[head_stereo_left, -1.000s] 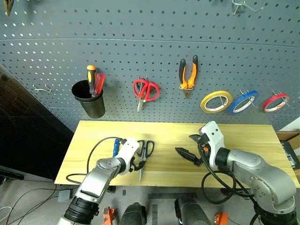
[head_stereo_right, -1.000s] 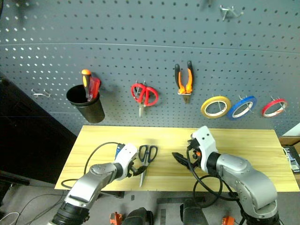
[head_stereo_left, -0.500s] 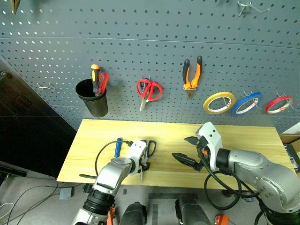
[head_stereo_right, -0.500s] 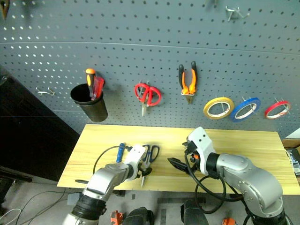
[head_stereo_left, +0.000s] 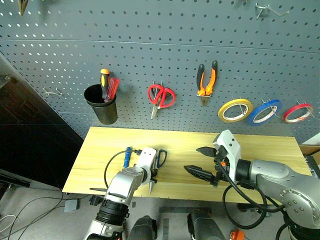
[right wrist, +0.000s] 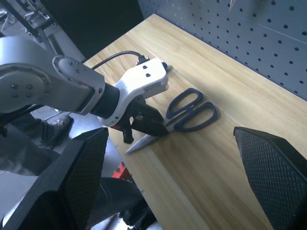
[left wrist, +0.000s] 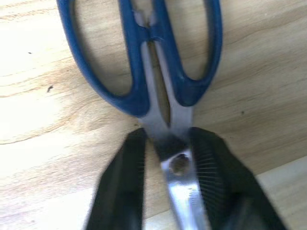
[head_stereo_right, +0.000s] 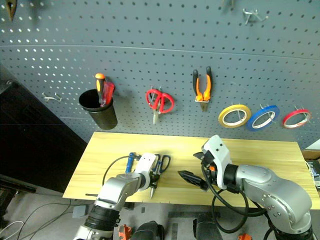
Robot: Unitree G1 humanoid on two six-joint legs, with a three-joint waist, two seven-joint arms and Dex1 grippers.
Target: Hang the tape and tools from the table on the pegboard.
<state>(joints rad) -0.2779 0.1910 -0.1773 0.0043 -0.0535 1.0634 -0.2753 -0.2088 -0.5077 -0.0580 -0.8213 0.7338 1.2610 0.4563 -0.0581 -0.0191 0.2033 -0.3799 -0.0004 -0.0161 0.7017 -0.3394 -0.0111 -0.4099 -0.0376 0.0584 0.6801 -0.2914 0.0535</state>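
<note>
The blue-handled scissors (head_stereo_left: 156,165) lay flat on the surface (head_stereo_left: 260,142), toward its front edge and left of centre. Their long axis ran from the handle loops, which pointed toward the pegboard (head_stereo_left: 160,30), down to the blade tip at the front edge, with a slight lean. The left end effector (left wrist: 168,158) sat directly on them. In the left wrist view its two black fingers (left wrist: 122,191) stood either side of the steel shank at the pivot screw, just below the handles, drawn in close against the metal. They appeared to be pinching the scissors across the pivot, at right angles to the long axis. No lift was evident; the scissors rested against the wood.

The right end effector (head_stereo_left: 200,161) hung above the middle of the surface, well apart from the scissors, with its fingers spread wide and nothing between them. The left arm was therefore the nearer and the one engaged.

The scissors showed two dark blue oval loops of unequal size and bright steel blades lying together. A small blue-handled screwdriver (head_stereo_left: 127,156) lay just beside the left end effector, on its outer side, roughly parallel to the scissors.

On the pegboard the orange-and-black pliers (head_stereo_left: 207,82) already hung, and the red tape ring (head_stereo_left: 298,112) hung at the far right. In the inspector's judgement, the scissors and screwdriver remained to be hung. The next move would call for a clean vertical lift, the grip at the pivot being narrow and liable to let the scissors swing.
</note>
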